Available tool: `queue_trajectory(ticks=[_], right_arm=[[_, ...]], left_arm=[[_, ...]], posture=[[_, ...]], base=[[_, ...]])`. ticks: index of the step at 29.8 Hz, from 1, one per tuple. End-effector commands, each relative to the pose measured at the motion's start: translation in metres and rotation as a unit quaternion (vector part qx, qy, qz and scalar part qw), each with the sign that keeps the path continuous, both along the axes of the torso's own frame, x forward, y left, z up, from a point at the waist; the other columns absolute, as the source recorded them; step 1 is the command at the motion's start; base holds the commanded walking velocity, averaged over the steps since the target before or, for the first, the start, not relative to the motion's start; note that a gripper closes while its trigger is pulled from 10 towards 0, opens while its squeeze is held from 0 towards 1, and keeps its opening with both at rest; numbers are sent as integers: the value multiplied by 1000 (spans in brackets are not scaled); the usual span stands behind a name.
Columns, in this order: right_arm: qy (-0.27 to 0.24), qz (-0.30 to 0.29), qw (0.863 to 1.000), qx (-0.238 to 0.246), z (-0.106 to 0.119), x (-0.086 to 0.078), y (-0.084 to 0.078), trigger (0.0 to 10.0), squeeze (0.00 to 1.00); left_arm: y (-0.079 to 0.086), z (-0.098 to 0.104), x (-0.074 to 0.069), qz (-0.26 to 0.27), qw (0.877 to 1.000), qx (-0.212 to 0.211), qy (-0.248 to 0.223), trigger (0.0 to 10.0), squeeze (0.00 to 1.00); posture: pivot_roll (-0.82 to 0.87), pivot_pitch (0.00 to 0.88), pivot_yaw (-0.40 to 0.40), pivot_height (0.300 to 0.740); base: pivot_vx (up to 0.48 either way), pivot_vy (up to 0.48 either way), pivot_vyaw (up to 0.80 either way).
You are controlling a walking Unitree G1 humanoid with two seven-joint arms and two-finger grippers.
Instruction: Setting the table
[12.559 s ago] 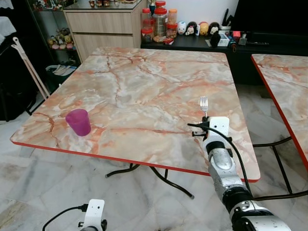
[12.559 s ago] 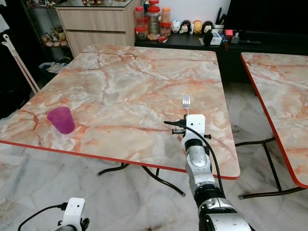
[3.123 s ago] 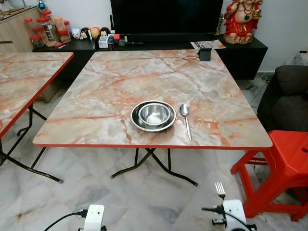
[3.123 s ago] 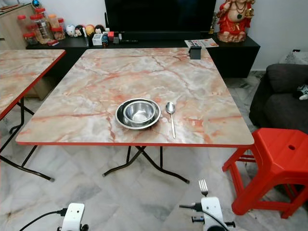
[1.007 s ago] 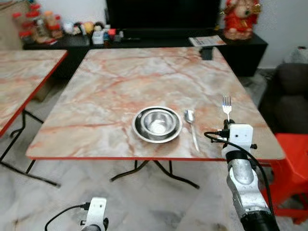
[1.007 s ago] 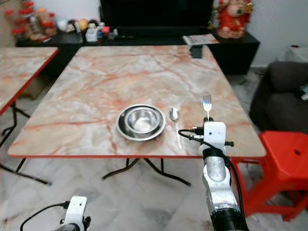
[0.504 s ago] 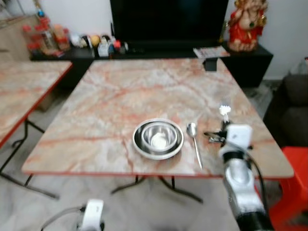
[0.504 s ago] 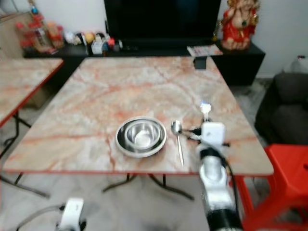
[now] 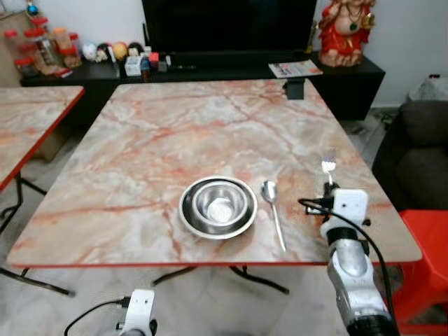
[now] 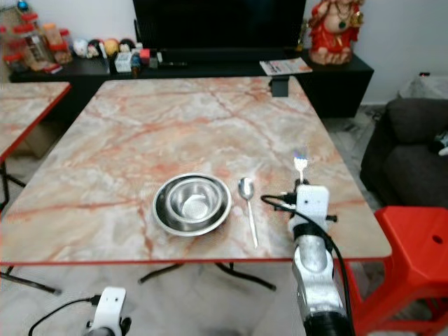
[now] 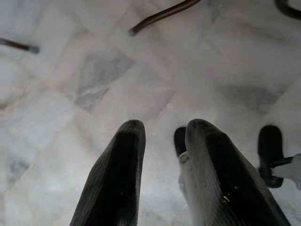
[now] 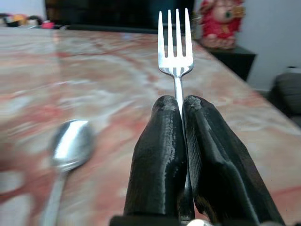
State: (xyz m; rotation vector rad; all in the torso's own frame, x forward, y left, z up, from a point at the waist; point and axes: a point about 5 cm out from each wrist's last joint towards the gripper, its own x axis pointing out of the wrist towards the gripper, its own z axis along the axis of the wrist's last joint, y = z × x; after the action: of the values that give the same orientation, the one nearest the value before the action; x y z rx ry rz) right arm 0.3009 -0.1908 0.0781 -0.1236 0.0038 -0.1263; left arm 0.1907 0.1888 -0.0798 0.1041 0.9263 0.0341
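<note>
Risk, head views: fork (image 9: pixel 328 165) held about level over table (image 9: pixel 154 133) near right edge; tilt on lowering could clip spoon (image 9: pixel 274 212) or send fork off edge. Bowl (image 9: pixel 218 206) sits in plate, spoon just right of it.

Right wrist view: right gripper (image 12: pixel 181 110) clenched on fork stem; tines clean, shiny, pointing away.

Left wrist view: left gripper (image 11: pixel 162 134) idle above floor, fingers slightly parted, grasping nothing.

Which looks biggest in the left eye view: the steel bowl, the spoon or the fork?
1. Steel bowl, clearly largest.
2. Spoon.
3. Fork, smallest looking, but the right gripper hides its handle, so spoon versus fork is unsure.
</note>
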Motion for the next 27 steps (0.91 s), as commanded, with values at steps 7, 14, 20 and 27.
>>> queue_trajectory(ticks=[7, 14, 20, 27], right_arm=[[46, 12, 999, -2, -9, 4, 6, 10000, 0], [72, 26, 997, -13, -6, 17, 10, 10000, 0], [81, 30, 996, 0, -4, 23, 10, 10000, 0], [110, 23, 993, 19, -5, 28, 6, 10000, 0]], left_arm=[[2, -1, -2, -3, 1000, 2, 6, 10000, 0], [2, -1, -2, -3, 1000, 1, 8, 10000, 0], [2, -1, -2, -2, 1000, 0, 9, 10000, 0], [2, -2, -4, 0, 1000, -4, 11, 10000, 0]], posture=[[-117, 0, 25, 740], [-112, 0, 24, 740], [-107, 0, 22, 740], [-105, 0, 20, 740]], base=[[0, 0, 0], [0, 0, 0], [0, 0, 0], [0, 0, 0]])
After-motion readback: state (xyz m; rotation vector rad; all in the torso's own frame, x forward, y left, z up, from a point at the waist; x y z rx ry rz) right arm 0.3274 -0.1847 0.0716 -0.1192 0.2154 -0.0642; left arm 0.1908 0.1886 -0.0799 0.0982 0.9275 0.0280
